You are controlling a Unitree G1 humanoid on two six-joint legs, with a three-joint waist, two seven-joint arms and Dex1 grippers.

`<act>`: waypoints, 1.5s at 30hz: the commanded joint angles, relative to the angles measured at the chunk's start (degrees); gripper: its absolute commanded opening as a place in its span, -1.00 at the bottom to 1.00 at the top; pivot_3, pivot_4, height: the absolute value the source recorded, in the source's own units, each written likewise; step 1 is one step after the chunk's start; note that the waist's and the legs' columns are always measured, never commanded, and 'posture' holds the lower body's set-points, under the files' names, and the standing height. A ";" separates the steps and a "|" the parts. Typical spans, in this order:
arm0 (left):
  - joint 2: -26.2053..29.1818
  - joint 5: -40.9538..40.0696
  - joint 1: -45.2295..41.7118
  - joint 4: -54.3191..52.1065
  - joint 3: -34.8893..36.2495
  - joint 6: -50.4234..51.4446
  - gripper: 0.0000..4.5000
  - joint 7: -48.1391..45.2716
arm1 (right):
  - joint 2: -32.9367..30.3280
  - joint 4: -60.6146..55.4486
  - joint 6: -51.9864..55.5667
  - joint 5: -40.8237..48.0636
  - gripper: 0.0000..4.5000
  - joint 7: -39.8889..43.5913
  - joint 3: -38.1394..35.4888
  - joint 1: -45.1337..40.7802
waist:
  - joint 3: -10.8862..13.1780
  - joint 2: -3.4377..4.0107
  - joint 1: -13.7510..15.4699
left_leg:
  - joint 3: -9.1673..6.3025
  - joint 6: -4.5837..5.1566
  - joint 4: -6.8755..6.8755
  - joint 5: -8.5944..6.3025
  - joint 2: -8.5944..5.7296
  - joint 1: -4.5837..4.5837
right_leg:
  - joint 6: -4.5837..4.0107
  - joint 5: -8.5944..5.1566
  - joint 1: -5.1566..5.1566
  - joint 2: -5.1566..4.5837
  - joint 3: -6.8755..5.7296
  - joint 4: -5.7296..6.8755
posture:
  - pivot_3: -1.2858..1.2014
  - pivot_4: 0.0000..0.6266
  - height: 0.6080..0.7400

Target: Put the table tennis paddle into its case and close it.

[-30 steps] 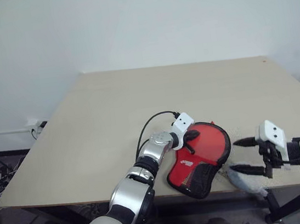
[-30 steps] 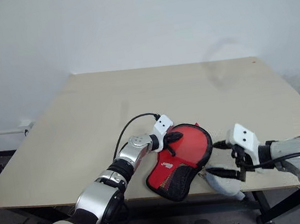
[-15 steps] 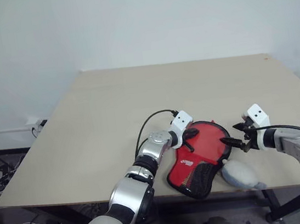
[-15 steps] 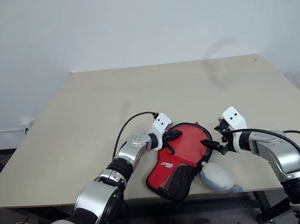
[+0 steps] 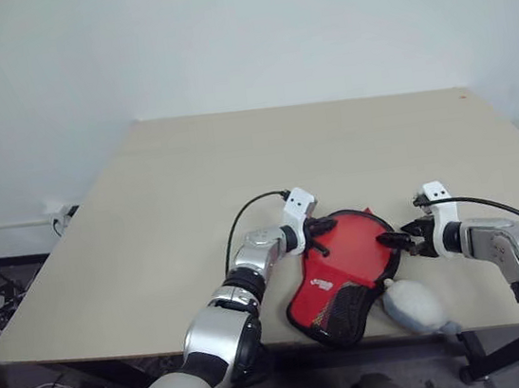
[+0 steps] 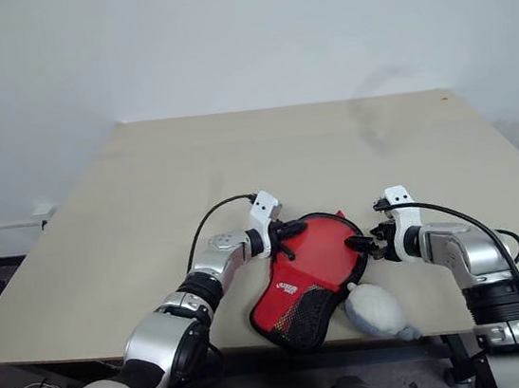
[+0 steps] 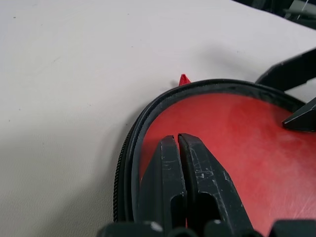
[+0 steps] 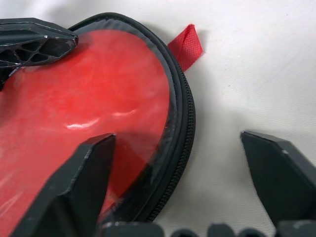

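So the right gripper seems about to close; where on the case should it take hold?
Probably the black zip rim of the case on its right side, coming in low from the right: the right gripper already straddles that thin raised edge, open.

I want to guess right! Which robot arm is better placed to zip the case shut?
Probably the right. Its open tool straddles the case's zippered rim, while the shut left tool presses on the case's top.

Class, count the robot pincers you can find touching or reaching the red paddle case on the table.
2. The left pincer, shut, presses on the case at its far left edge. The right pincer, open, straddles the case's right rim.
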 commanded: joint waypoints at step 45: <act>-0.90 -3.15 -0.14 -0.96 3.58 1.63 -1.00 -2.65 | 3.02 16.19 -16.47 -2.10 -0.98 -17.44 -10.77 -10.55 | 0.40 0.20 0.10 | -0.21 0.36 0.55 0.23 -0.53 -0.83 | -0.01 0.06 -0.35 -0.07 0.48 0.08 | 0.03 -1.00 1.00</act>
